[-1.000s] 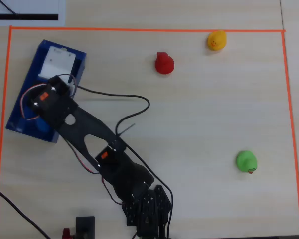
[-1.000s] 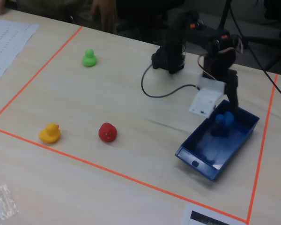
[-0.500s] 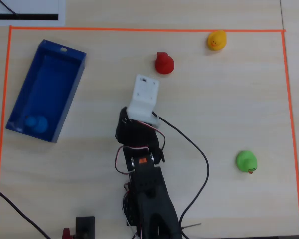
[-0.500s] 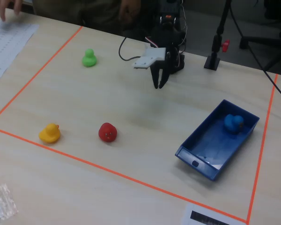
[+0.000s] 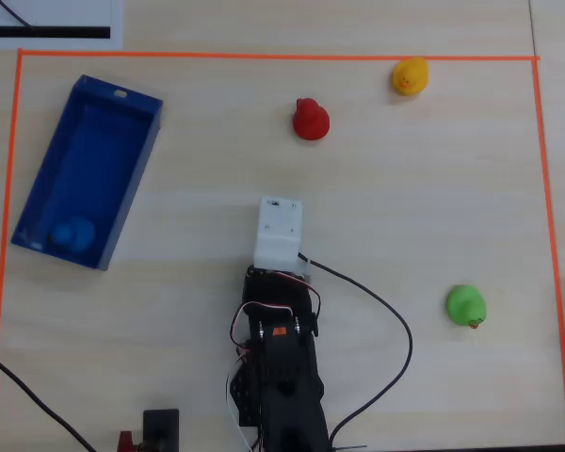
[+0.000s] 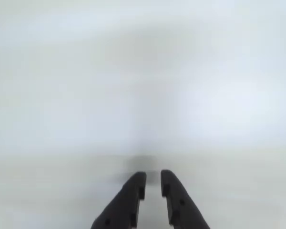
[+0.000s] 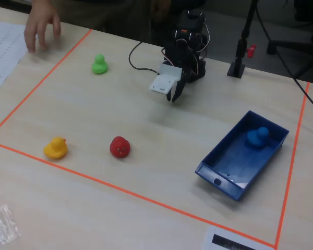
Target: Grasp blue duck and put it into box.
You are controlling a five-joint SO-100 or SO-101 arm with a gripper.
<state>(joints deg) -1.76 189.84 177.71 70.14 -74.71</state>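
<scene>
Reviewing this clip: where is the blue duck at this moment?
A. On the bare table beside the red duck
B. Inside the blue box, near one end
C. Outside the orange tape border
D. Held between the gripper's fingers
B. The blue duck lies inside the box at one end, seen in both the fixed and overhead views, while the gripper is nearly closed and holds nothing.
</scene>
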